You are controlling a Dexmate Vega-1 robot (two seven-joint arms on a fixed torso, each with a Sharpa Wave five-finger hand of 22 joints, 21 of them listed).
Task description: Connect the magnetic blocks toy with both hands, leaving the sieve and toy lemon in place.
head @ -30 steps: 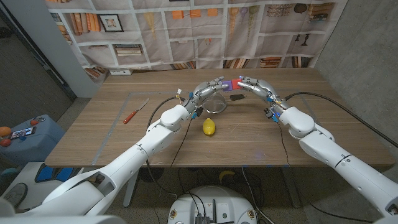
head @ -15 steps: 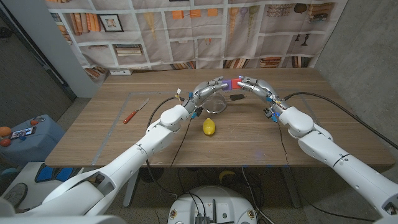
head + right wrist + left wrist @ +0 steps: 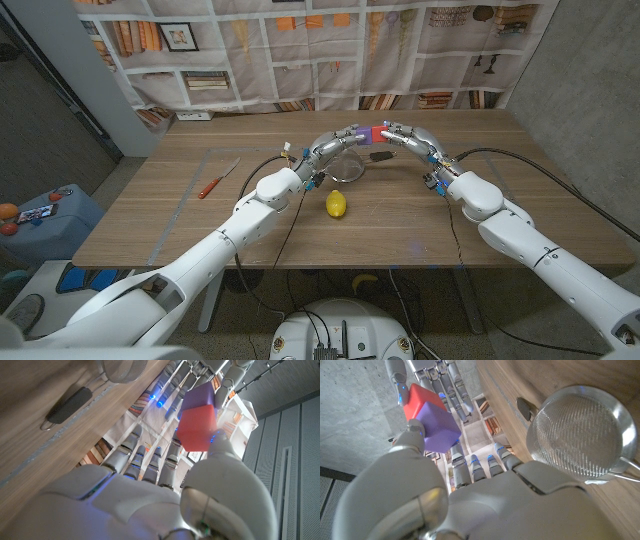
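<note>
Magnetic blocks (image 3: pixel 431 416): red cube joined to purple cube, face-to-face.

The head view is evenly and softly lit from above, with only faint shadows on the counter (image 3: pixel 180 215) and slight bending of straight lines toward the picture's edges. Both wrist views are sharp on the far things but blurred on the near white casing. Glare streaks the sieve (image 3: pixel 580 430) rim, and small blue lights glow along the fingers (image 3: pixel 161 400).
</note>
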